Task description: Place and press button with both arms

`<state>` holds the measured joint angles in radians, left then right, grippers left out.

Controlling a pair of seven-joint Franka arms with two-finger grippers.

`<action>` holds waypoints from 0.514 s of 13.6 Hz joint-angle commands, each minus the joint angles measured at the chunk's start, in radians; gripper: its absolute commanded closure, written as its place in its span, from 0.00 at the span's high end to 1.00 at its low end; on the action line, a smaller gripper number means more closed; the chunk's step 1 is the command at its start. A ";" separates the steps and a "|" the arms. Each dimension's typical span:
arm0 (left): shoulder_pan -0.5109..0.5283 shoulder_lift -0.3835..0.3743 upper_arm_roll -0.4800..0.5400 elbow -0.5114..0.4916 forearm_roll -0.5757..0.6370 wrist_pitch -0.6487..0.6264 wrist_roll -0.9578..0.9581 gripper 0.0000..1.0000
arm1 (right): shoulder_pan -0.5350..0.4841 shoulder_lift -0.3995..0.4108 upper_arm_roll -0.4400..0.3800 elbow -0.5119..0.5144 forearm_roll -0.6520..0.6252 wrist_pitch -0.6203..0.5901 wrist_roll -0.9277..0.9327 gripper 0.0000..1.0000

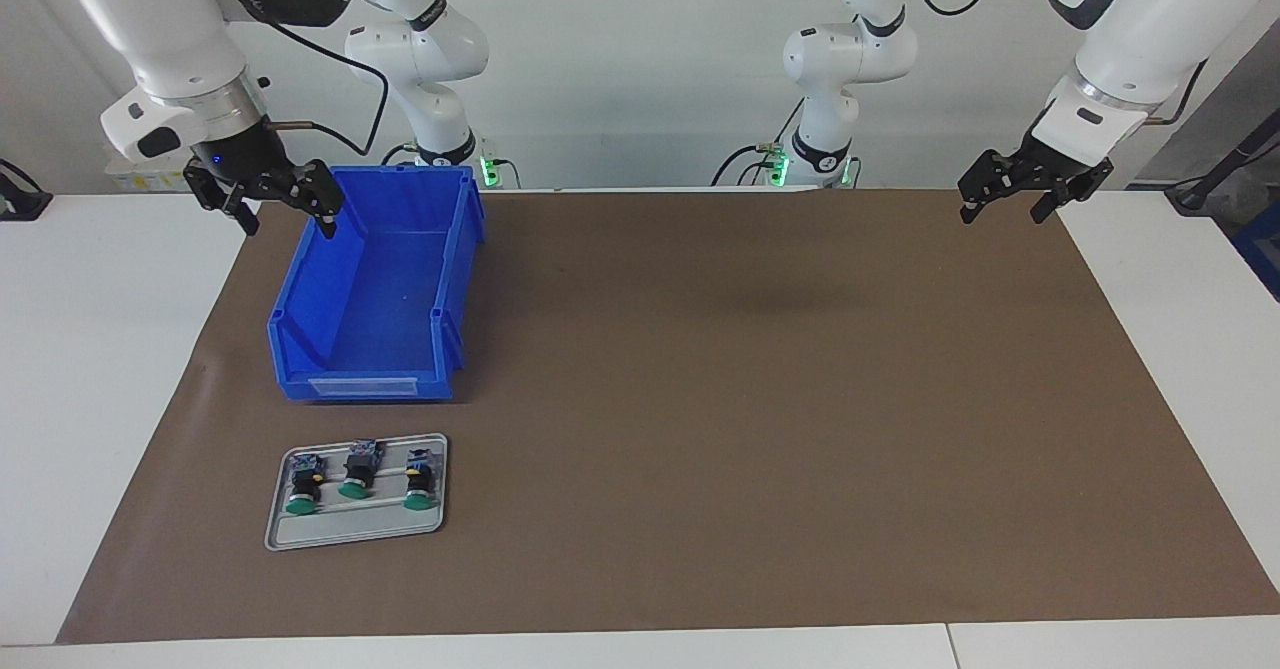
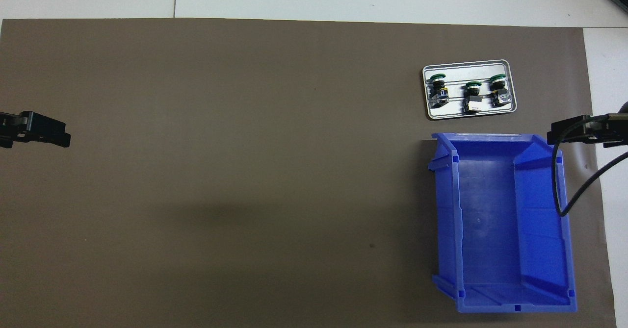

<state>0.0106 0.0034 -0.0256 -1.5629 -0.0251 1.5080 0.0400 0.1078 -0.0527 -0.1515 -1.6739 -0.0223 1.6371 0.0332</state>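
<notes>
A brown mat [image 1: 700,399] covers most of the white table [image 1: 100,349]. Toward the right arm's end of it stands a blue bin [image 1: 375,284], open on top and holding nothing that can be seen. Just farther from the robots than the bin lies a small grey tray [image 1: 357,491]; in the facing view it sits at 6 o'clock from the bin, in the overhead view at 12 o'clock from it, near but apart.

Three green-capped buttons lie on their sides in a row on the tray, caps pointing away from the robots. The first button [image 1: 303,483] is at the end of the row toward the right arm's end of the table, the middle button [image 1: 358,470] is beside it, and the third button [image 1: 421,474] closes the row. None touches another.

The right gripper [image 1: 283,207] hangs in the air over the mat's edge beside the bin's corner farthest from the robots, at about 10 o'clock from the bin in the facing view. Its fingers [image 1: 325,211] stand spread wide and hold nothing.

The left gripper [image 1: 1003,206] hangs over the mat at the left arm's end of the table, well apart from bin and tray. Its fingers [image 1: 968,211] are also spread wide, with nothing between them.
</notes>
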 commanded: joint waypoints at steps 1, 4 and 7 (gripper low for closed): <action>0.006 -0.011 -0.004 -0.013 0.001 -0.008 -0.006 1.00 | 0.001 -0.021 0.000 -0.018 -0.007 -0.014 0.007 1.00; 0.006 -0.011 -0.004 -0.013 0.001 -0.008 -0.006 1.00 | 0.001 -0.021 0.000 -0.020 -0.008 -0.016 0.007 1.00; 0.006 -0.011 -0.004 -0.013 0.001 -0.008 -0.006 1.00 | -0.003 -0.021 -0.002 -0.020 -0.002 -0.017 -0.002 1.00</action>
<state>0.0106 0.0034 -0.0256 -1.5628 -0.0251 1.5080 0.0400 0.1068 -0.0528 -0.1517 -1.6751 -0.0223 1.6287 0.0332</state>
